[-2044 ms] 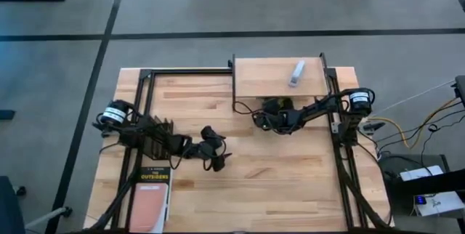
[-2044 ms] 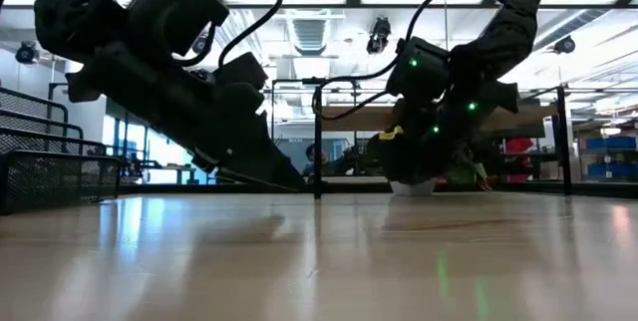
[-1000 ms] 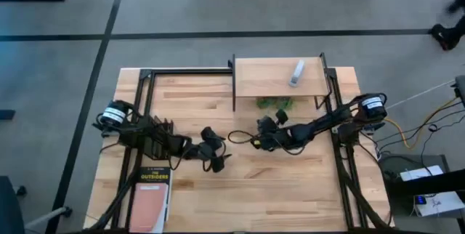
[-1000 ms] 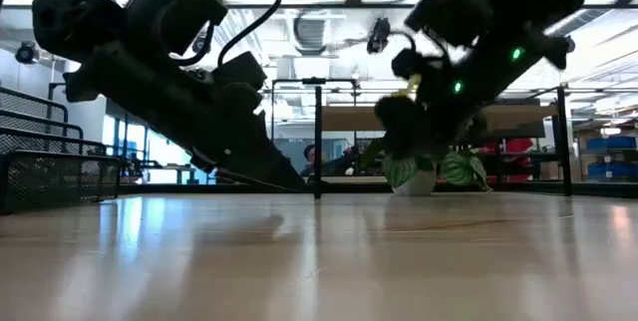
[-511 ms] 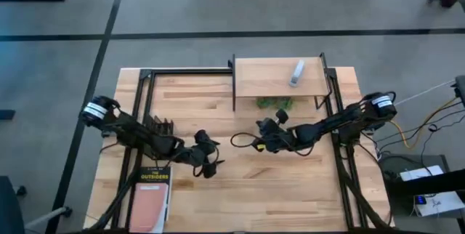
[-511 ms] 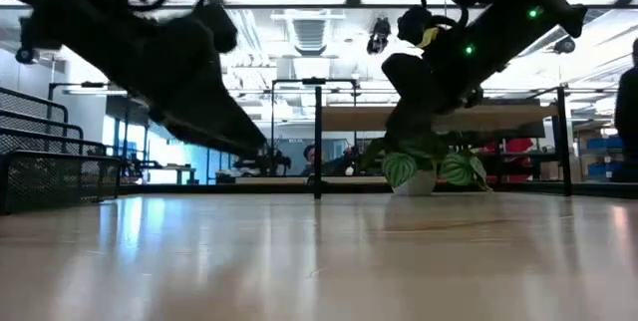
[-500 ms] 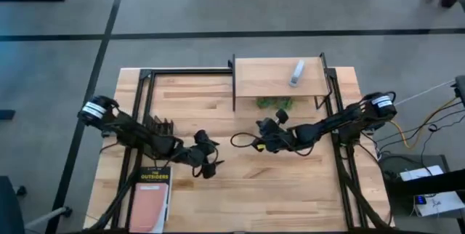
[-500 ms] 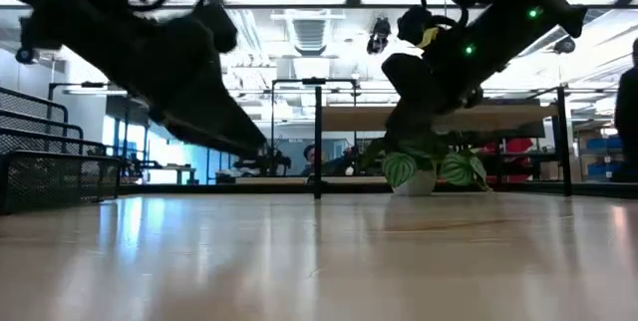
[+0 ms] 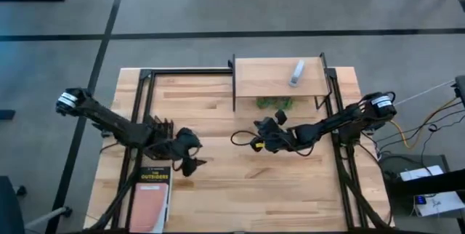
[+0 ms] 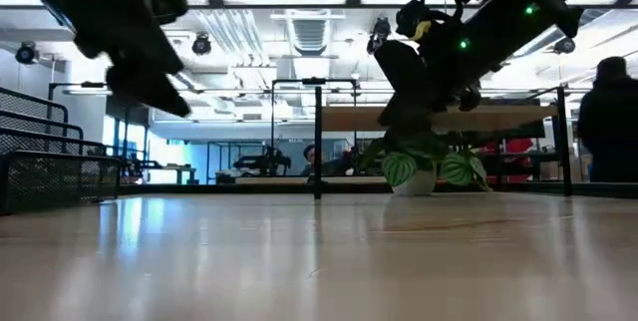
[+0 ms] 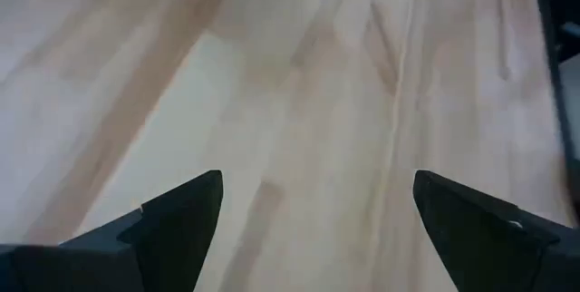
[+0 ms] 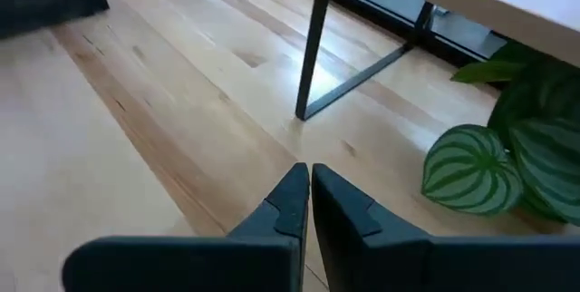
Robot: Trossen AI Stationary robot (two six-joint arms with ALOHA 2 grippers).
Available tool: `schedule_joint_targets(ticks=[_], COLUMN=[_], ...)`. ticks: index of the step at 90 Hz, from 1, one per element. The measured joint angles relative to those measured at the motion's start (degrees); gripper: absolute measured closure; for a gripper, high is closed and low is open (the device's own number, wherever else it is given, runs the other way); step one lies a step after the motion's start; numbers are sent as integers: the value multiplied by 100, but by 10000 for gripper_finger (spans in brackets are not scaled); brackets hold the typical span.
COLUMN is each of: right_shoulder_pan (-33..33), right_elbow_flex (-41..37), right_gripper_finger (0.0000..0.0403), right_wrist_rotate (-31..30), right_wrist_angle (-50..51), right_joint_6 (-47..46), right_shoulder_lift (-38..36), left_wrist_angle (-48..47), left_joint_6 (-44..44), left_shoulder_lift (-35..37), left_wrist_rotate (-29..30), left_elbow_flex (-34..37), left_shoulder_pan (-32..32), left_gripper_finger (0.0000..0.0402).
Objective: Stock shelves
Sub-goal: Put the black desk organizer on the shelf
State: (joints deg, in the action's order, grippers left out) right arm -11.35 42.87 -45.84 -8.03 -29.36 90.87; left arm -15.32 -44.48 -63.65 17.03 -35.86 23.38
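Observation:
The shelves are a small wooden riser (image 9: pixel 272 78) on thin black legs at the table's far edge. A pale grey object (image 9: pixel 296 73) lies on its board. A green-leaved plant (image 9: pixel 274 103) in a white pot (image 10: pixel 412 187) stands on the tabletop under the board. My right gripper (image 9: pixel 263 125) hovers shut over the table, just near-side of the plant, with its fingers (image 12: pixel 308 183) empty. My left gripper (image 9: pixel 193 155) is open (image 11: pixel 317 183) above bare tabletop at the left, beside a book (image 9: pixel 151 198).
A black wire rack (image 9: pixel 156 128) stands at the table's left, under my left arm, and shows again (image 10: pixel 50 176) in the low view. The book lies at the near left corner. A black frame (image 9: pixel 142 96) runs along the table's sides. A person (image 10: pixel 608 112) stands beyond the table.
My left gripper has swung toward the table's left edge and risen, now near the book's far end. My right gripper has lifted a little and drawn back from the plant toward the table's near side. The plant has stayed under the board.

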Motion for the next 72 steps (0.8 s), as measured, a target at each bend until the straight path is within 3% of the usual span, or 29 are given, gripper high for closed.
schedule_joint_targets(ticks=[35,72], right_shoulder_pan=[-2,-6], right_elbow_flex=[0,0], right_gripper_finger=[400,400], right_wrist_rotate=[151,406], right_wrist_angle=[-44,-198], right_joint_6=[96,227], right_shoulder_lift=[0,2], left_wrist_angle=[-1548,-5137], left_joint_6=[-1066,-2281], left_shoulder_lift=[1230,651], left_wrist_rotate=[-30,303], left_elbow_flex=[-43,-1934], left_shoulder_pan=[-11,-31], left_gripper_finger=[54,54])
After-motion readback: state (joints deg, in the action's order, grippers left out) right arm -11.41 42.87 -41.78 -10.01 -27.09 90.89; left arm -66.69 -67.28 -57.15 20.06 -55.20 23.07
